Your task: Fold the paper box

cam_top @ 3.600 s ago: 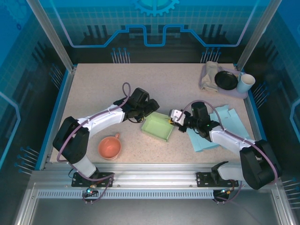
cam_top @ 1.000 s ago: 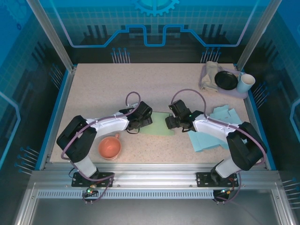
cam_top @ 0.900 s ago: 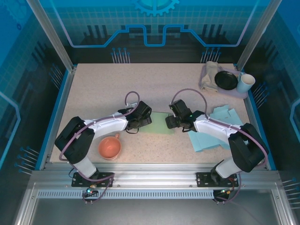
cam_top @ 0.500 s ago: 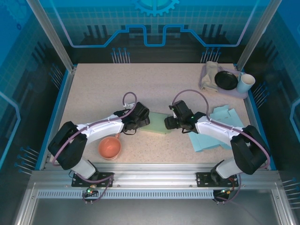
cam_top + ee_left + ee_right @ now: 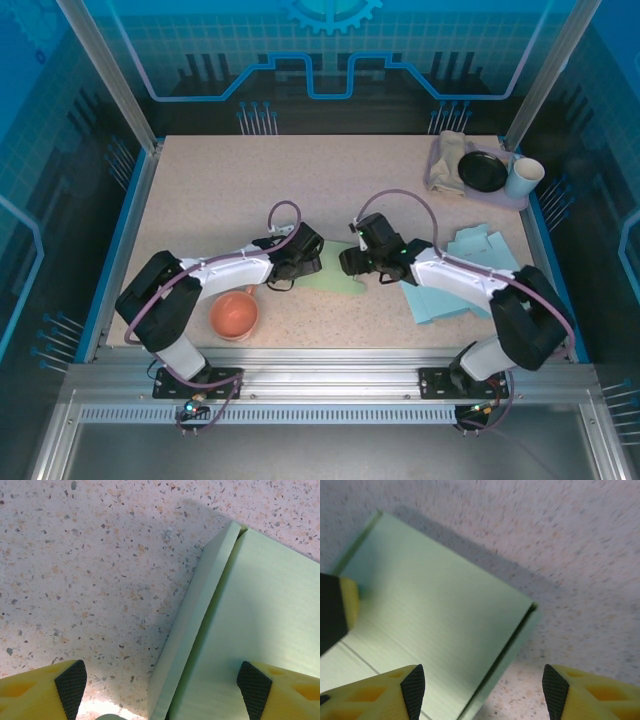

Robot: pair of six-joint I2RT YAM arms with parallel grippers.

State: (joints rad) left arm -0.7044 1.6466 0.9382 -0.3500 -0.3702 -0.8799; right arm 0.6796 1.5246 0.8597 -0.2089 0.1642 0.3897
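Left end effector [image 5: 310,262] sits low over the middle of the table [image 5: 220,190], its fingers [image 5: 67,682] spread wide and holding nothing. In the left wrist view one black pad hangs over bare speckled table and the other over the closed lid of the paper box [image 5: 250,595], with the box's raised side wall running between them.

The right end effector [image 5: 347,264] faces it from the opposite side, only partly open and gripping nothing. In the right wrist view its two fingers straddle the box's other wall, one over the green lid and one over the table. A yellow, black-padded finger of the left end effector shows at that view's left edge, over the box lid.

The pale green box lies flat on the table between the two end effectors, partly covered by them from above. An orange cup [image 5: 234,315] stands near the left arm, toward the near edge. Blue paper sheets [image 5: 470,275] lie beneath the right arm. A tray [image 5: 520,203] in the far right corner carries a cloth, a black dish and a light blue cup.
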